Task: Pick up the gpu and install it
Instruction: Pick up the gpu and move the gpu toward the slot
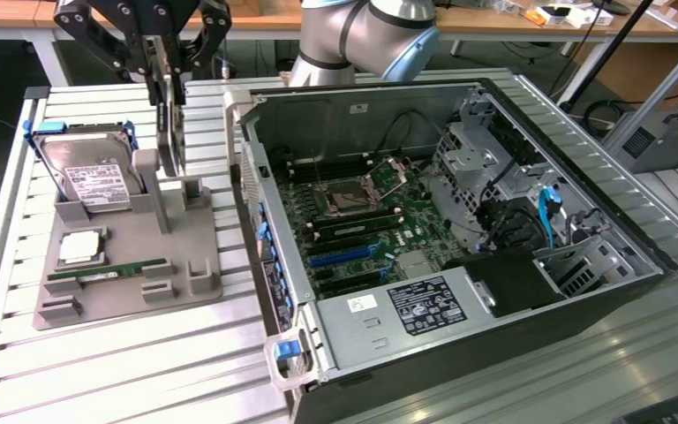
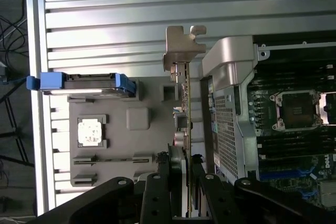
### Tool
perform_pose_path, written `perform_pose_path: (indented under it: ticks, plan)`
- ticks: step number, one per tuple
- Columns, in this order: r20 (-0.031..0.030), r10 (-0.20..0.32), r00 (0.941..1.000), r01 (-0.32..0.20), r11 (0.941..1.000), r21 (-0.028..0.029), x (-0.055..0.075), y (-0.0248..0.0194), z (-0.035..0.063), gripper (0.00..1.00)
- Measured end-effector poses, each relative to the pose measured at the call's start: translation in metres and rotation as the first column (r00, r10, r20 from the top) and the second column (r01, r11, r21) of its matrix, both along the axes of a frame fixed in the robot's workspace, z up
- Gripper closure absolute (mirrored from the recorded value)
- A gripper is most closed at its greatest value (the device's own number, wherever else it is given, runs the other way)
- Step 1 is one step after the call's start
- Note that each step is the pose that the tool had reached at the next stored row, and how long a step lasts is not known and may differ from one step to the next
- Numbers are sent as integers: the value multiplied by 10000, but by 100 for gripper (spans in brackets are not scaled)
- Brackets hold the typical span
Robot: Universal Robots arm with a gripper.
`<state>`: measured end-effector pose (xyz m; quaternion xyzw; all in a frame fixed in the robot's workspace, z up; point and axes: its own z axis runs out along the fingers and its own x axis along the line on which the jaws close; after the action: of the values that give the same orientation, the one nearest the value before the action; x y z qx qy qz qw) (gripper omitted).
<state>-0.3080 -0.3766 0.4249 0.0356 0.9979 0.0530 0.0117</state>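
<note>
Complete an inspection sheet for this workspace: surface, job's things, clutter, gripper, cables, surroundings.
Surface: slatted metal table carrying a grey fixture tray.
Job's things: gpu upright and edge-on over the tray; open computer case beside it.
Clutter: hard drive, memory stick and processor chip in the tray.
Gripper: gripper shut on the gpu.
Cables: blue cables inside the case.
Surroundings: wooden desks behind.

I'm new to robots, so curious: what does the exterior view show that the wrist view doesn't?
Exterior view: the robot arm and the far side of the computer case with blue cables. Wrist view: the gpu edge-on, down to its silvery bracket. Both: the pincer gripping the gpu, the hard drive, the gray tray.
</note>
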Motion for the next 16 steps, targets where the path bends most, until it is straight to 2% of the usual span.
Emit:
perform_pose_path:
  ticks: [16]
  plan:
    - [0, 0, 10000, 0, 10000, 84, 0, -2, 72, 73]
